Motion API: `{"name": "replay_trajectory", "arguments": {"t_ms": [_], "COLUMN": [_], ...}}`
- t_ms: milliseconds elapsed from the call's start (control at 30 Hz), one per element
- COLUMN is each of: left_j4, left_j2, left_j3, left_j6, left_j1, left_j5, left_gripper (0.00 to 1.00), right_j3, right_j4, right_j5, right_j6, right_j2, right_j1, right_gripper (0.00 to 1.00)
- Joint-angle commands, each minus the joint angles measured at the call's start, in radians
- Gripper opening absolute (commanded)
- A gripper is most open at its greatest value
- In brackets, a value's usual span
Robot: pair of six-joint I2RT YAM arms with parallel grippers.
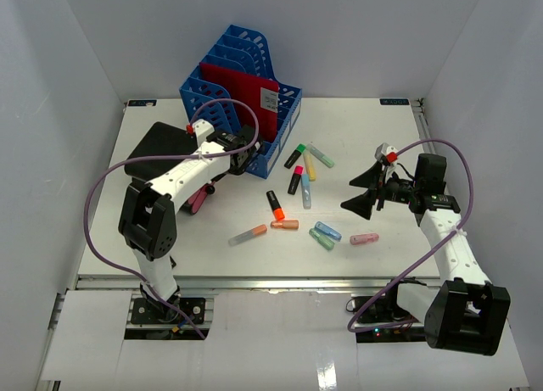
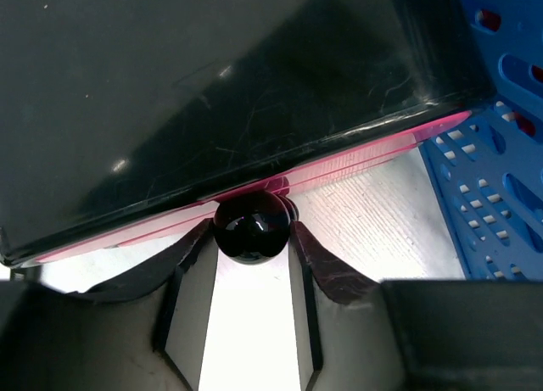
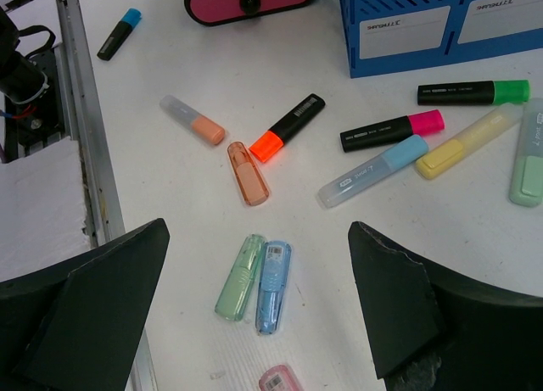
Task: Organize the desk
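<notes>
— Well, where do my pincers stand?
— Your left pincer has a finger on each side of a black knob on a pink drawer of a black chest. It pinches the knob. Your right pincer hangs released, jaws wide, above the highlighters.
— How many?
— You can count twelve in your right wrist view: four black-bodied, eight pale. Your top view gives eleven; the black one with the blue cap, just beside the metal rail, does not show there. You also have one blue file rack with one red folder upright in it.
— And the table?
— Your table is white, flat and rectangular. It lies under everything, with the rail along its near edge by your arm bases. Your left wrist view shows the fingers at the knob close up; from the top you cannot make them out.
</notes>
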Motion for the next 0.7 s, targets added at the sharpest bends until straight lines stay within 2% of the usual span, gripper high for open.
{"name": "replay_trajectory", "arguments": {"t_ms": [0, 67, 133, 400, 667], "left_j4": [-0.010, -0.002, 0.021, 0.082, 0.048], "left_j2": [-0.019, -0.027, -0.042, -0.072, -0.052], "left_j3": [0.014, 0.011, -0.003, 0.007, 0.024], "left_j6": [-0.022, -0.019, -0.006, 0.001, -0.075], "left_j1": [0.006, 0.004, -0.005, -0.094, -0.193], "left_j5": [-0.016, 0.010, 0.035, 0.117, 0.132], "left_gripper": [0.37, 0.27, 0.24, 0.23, 0.24], "right_j3": [-0.005, -0.005, -0.005, -0.003, -0.003], "right_j4": [0.023, 0.024, 0.025, 0.025, 0.023], "right_j5": [-0.034, -0.035, -0.035, -0.037, -0.044], "right_j6": [-0.001, -0.001, -0.001, -0.001, -0.001], "right_j2": [-0.024, -0.024, -0.024, -0.028, -0.035], "right_j1": [-0.012, -0.016, -0.017, -0.019, -0.022], "right_gripper": [0.93, 0.93, 0.93, 0.93, 0.93]}}
